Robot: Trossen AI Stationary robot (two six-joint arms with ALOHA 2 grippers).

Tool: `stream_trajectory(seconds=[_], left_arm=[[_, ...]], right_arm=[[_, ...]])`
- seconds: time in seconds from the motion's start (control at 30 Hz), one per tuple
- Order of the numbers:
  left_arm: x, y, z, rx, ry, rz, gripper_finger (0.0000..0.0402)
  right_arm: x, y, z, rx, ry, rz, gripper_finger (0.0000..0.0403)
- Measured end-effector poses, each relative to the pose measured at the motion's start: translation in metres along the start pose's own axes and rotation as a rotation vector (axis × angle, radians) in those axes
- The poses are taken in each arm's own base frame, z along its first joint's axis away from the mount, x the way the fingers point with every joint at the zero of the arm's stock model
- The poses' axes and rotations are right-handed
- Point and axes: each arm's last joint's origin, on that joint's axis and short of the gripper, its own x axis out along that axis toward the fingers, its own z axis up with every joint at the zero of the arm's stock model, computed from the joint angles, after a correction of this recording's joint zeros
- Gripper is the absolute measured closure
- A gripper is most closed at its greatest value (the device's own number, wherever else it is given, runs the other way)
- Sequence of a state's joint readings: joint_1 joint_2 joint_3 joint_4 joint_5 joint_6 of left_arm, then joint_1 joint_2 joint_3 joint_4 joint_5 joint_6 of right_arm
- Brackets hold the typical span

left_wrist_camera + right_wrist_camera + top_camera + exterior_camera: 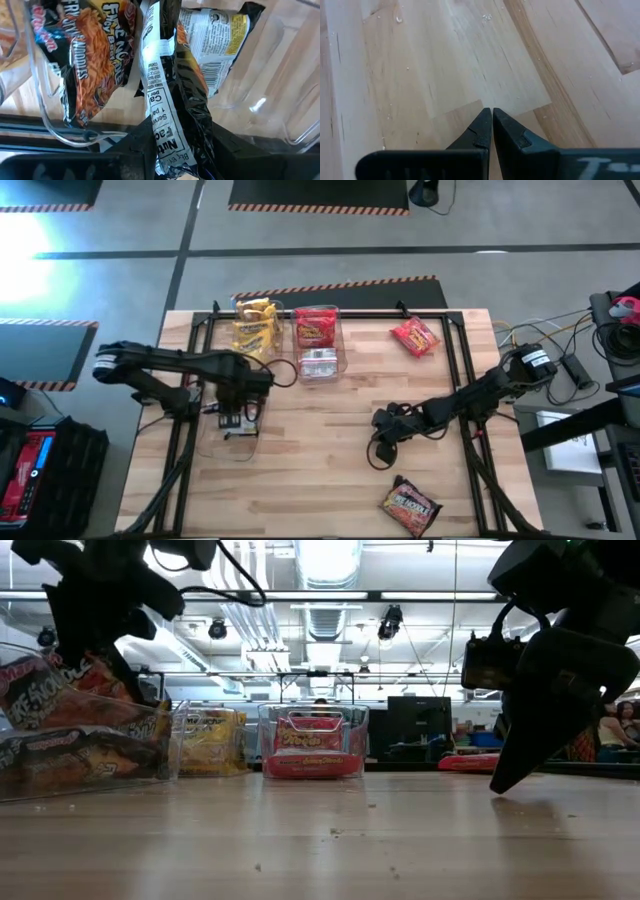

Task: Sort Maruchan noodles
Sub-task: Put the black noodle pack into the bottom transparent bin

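My left gripper (240, 412) points straight down over a clear bin (150, 745) at the table's left and is shut on a dark Maruchan packet with a silvery back (167, 100). Other dark packets (85, 65) lie in that bin below it. At the far edge, yellow packets (255, 325) fill one clear bin and red ones (316, 330) another. A red packet (414, 336) lies loose at the far right, and a dark one (410, 505) lies near the front edge. My right gripper (491, 125) is shut on nothing, slanting down at mid-table with its tips at the wood. My left gripper pinches the dark packet between its two fingers (137, 145), which stand on its two flat faces near its upper end (172, 135). The fingers come from above, pointing down. The packet hangs edge-on below them, its lower end (160, 30) down among the packets in the bin.
Black frame rails (200, 380) run along the table's left, right and far sides. Bare wood (320, 460) lies between the two arms and toward the front edge. Cables trail from the right arm (385, 450).
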State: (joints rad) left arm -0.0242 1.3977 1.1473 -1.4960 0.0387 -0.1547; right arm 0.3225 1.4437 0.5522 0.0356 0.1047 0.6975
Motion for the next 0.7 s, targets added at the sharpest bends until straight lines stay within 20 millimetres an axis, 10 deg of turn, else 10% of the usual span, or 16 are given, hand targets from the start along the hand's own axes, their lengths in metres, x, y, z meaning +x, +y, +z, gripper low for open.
stream_trajectory(seconds=[0.7], left_arm=[[0.019, 0.013, 0.026, 0.288, 0.092, 0.169, 0.0306]], right_arm=[[0.000, 0.000, 0.000, -0.001, -0.002, 0.001, 0.0394]])
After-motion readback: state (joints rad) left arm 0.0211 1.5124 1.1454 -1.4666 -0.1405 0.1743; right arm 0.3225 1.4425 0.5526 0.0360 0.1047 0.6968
